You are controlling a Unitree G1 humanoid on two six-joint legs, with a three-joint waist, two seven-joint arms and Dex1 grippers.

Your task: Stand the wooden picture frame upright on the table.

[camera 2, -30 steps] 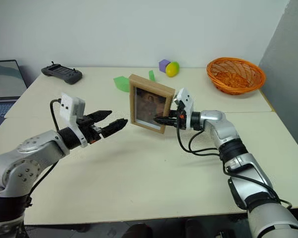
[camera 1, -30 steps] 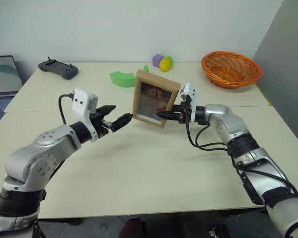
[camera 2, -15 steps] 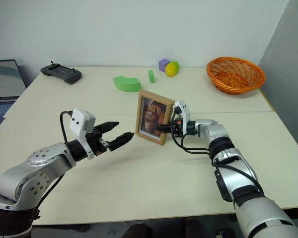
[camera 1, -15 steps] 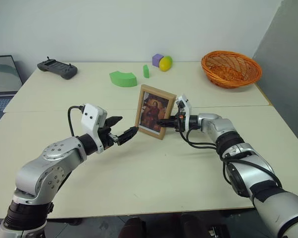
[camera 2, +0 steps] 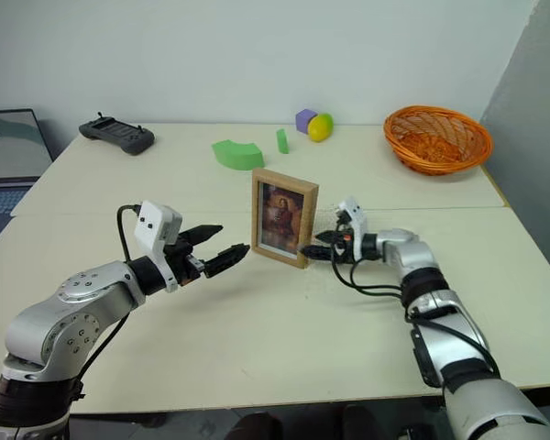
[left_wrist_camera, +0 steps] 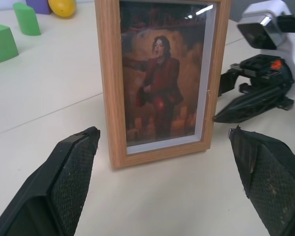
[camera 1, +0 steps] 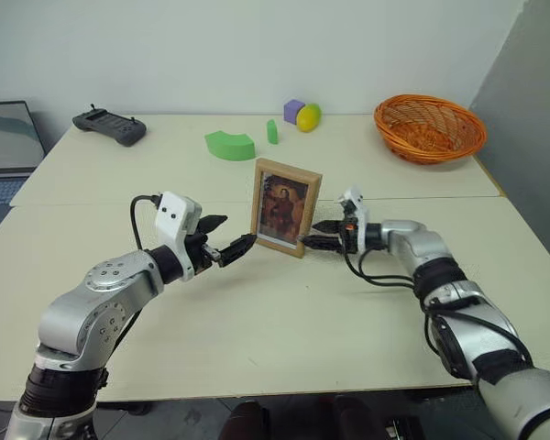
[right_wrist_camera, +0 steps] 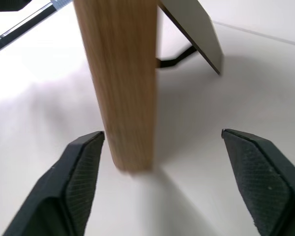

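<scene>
1. The small rectangular light-wood picture frame (camera 1: 285,207) with a brownish portrait on its front stands upright on the large flat cream-beige table (camera 1: 284,321). It stands just on the near side of the seam line (camera 1: 92,203) that crosses the tabletop.
2. In the right wrist view the dark fold-out stand (right_wrist_camera: 194,32) is spread behind the frame and reaches down to the table, so I judge that the frame rests by itself.
3. The left gripper (camera 1: 225,240) is near the frame on its left side, with its two black fingers spread apart and nothing between them.
4. The right gripper (camera 1: 317,233) is just beside the right edge of the frame. Its fingers are also spread, and in the right wrist view they stand on both sides of the wooden edge without touching it.
5. The frame looks light and stiff, and its wood is probably smooth and a little slippery. The front seems to have a glossy pane, which may be fragile.
6. If it must be taken again, the best place is probably the wooden side edge, not the pane or the thin stand. A small push could tip it over.
</scene>
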